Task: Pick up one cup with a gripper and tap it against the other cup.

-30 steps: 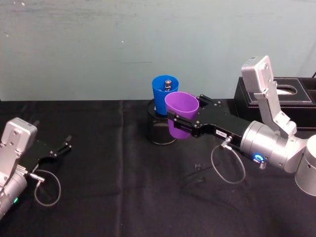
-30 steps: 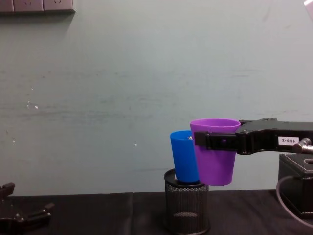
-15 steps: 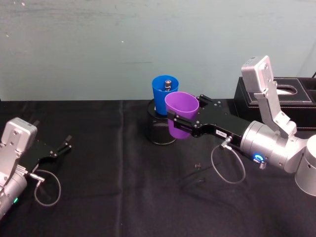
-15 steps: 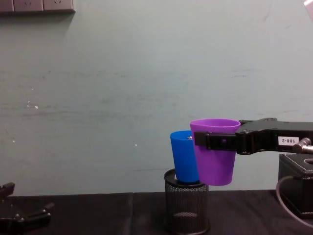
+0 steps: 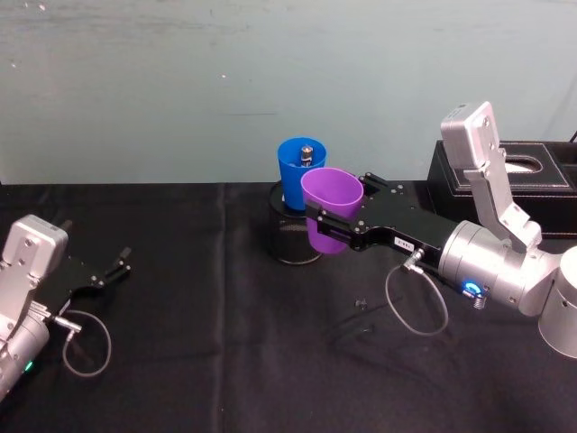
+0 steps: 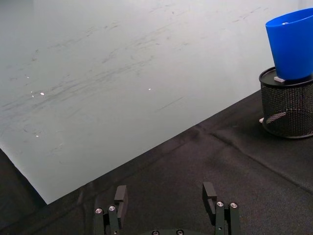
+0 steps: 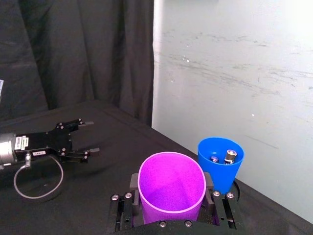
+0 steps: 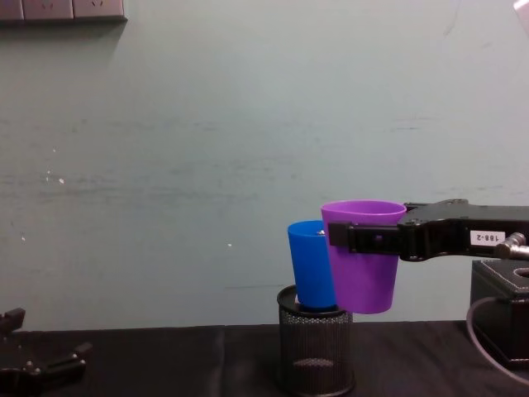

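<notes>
**Nearly there: purple cup lifted and held right beside the blue cup**

The right hand point(image 7: 172, 182) reaches in from the robot's right. Its two black fingers are closed on either side of the purple cup point(image 8: 361, 277), just below the rim. The cup is upright, open end up, and hangs clear above the black cloth surface point(image 5: 225, 343).

The blue cup point(image 8: 310, 265) stands on a black mesh holder point(image 8: 314, 351) near the back wall, with a small metal object inside it. The purple cup sits just beside it, on the side nearer the robot and slightly to its right, with its rim a little higher than the blue cup's. From the chest the two cups overlap. From the right wrist their rims look very close. Whether they are actually touching cannot be told.

The left hand point(image 5: 120, 262) is held low above the surface, well apart at the robot's left, with its fingers spread and holding nothing.

Judging from this, the pick-up is done and the approach is all but finished. What seems left is the tap itself: a small nudge of the purple cup against the blue one, if they have not already met.
</notes>
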